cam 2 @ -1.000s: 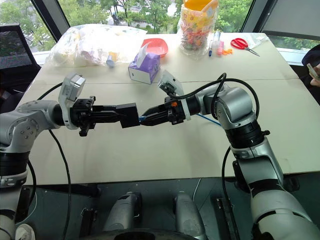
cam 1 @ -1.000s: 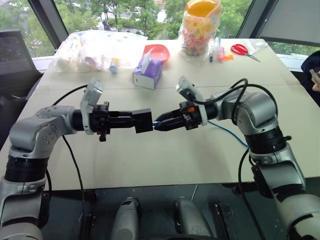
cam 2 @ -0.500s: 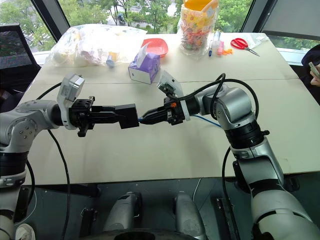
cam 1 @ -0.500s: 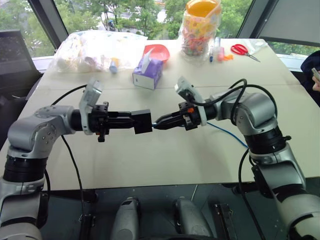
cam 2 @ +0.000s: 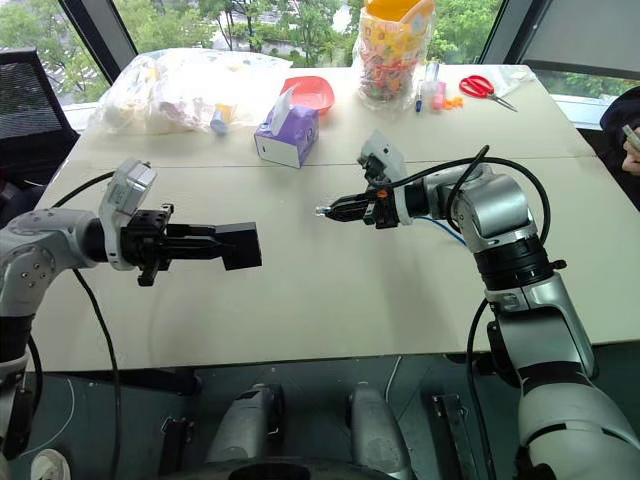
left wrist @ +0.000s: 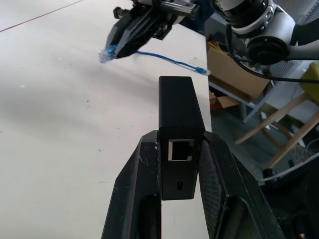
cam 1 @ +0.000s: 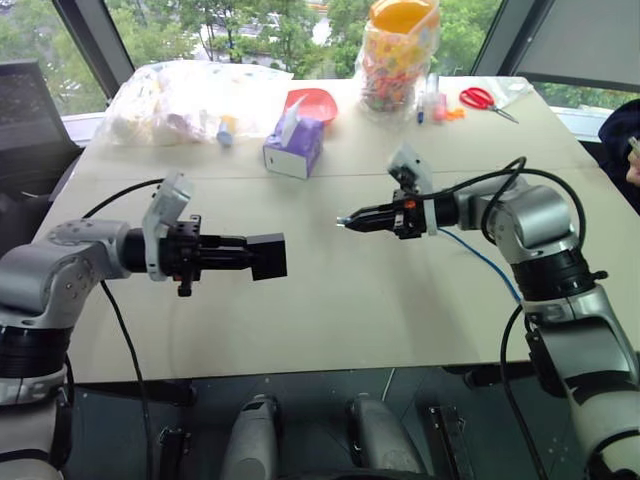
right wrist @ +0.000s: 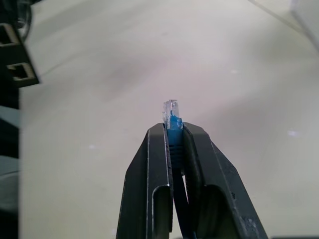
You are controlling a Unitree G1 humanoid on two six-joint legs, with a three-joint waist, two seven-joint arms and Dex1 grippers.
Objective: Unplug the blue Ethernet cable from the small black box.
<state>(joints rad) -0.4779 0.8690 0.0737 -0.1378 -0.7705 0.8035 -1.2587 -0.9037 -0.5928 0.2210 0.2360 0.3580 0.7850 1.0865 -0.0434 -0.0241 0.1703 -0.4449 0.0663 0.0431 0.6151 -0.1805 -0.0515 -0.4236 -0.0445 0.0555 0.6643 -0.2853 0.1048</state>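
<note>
My left gripper (cam 1: 252, 257) is shut on the small black box (cam 1: 268, 257) and holds it level above the table. In the left wrist view the box (left wrist: 178, 107) sits between the two fingers, and its port (left wrist: 180, 150) is empty. To the right, across a clear gap, my right gripper (cam 1: 347, 219) is shut on the plug of the blue Ethernet cable (cam 1: 482, 257). The clear plug (right wrist: 171, 110) sticks out past the fingertips in the right wrist view. The cord trails back along the table under the right arm to its loose far end (left wrist: 201, 71).
At the far side of the table stand a purple tissue box (cam 1: 293, 148), a red bowl (cam 1: 313, 103), a clear bag of items (cam 1: 190, 92), a jar of sweets (cam 1: 400, 60) and red scissors (cam 1: 485, 99). A person (cam 1: 622, 140) sits at the right edge.
The plug has come out of the box. My right gripper has drawn away to the right with it, opening a gap. The left gripper with the box has drifted slightly left.
</note>
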